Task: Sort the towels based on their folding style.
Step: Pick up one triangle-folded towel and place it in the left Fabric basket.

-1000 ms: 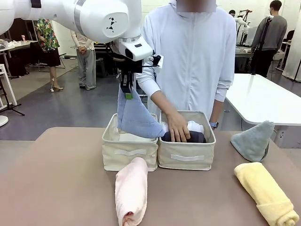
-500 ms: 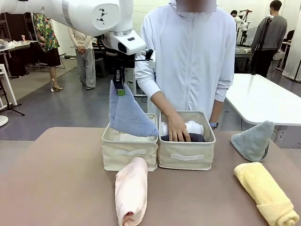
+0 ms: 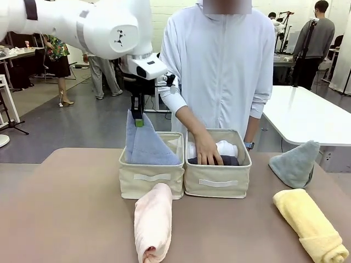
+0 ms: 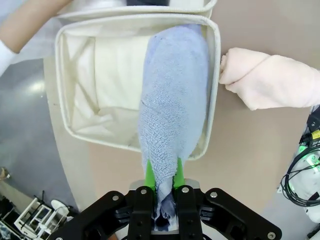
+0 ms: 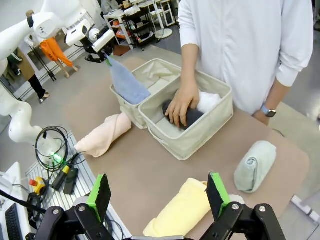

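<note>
Left end effector [image 3: 138,118] vertical, pinching blue towel [image 3: 147,145]

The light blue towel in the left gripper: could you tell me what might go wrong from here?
The light blue towel hangs by one corner from the left gripper, close to the wall of the left bin; released, it may drape over the rim or unfold.
The person's hand rests in the neighbouring bin, so a swing could brush it.

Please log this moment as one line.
left hand: shut on blue towel, hanging into left bin | right hand: open | person's hand: in right bin
</note>
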### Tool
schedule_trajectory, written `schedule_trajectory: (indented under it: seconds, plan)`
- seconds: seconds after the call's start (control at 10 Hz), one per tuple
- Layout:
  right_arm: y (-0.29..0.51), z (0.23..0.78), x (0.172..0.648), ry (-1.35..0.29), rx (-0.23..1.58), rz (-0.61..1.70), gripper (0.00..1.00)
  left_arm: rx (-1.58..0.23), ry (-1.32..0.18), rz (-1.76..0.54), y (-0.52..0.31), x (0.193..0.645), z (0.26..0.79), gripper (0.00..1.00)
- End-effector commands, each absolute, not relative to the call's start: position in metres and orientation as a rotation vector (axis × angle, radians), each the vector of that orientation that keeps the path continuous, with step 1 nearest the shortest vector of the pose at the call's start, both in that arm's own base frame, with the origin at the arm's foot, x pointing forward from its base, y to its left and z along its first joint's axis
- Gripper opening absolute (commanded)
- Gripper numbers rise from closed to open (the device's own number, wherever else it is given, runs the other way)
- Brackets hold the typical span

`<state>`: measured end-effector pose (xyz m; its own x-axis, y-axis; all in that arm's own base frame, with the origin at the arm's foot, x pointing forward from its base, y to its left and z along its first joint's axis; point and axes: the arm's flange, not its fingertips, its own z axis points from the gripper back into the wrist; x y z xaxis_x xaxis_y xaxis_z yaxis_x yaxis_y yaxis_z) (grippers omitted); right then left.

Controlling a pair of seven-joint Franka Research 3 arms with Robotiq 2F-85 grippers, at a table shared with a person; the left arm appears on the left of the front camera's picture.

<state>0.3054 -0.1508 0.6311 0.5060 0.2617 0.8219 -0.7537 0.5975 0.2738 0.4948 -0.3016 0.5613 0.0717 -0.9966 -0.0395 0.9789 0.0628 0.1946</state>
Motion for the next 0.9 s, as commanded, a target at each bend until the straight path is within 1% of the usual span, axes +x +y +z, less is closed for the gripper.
schedule_trajectory:
  seconds: [0.0,0.1,0.4,0.6,0.7,0.8]
  plan:
    - [-0.151,0.631,0.308,-0.850,0.710,0.685,1.00,0.206,-0.095,-1.507,-0.314,0.495,0.547,0.15]
    - [-0.151,0.631,0.308,-0.850,0.710,0.685,1.00,0.212,-0.046,-1.511,-0.323,0.492,0.534,0.15]
    - [-0.151,0.631,0.308,-0.850,0.710,0.685,1.00,0.275,0.013,-1.516,-0.336,0.473,0.520,0.15]
    - [-0.151,0.631,0.308,-0.850,0.710,0.685,1.00,0.248,0.071,-1.518,-0.336,0.466,0.504,0.15]
    - [-0.151,0.631,0.308,-0.850,0.710,0.685,1.00,0.263,0.087,-1.513,-0.333,0.467,0.498,0.15]
    - [-0.151,0.631,0.308,-0.850,0.710,0.685,1.00,0.431,0.049,-1.534,-0.332,0.464,0.490,0.15]
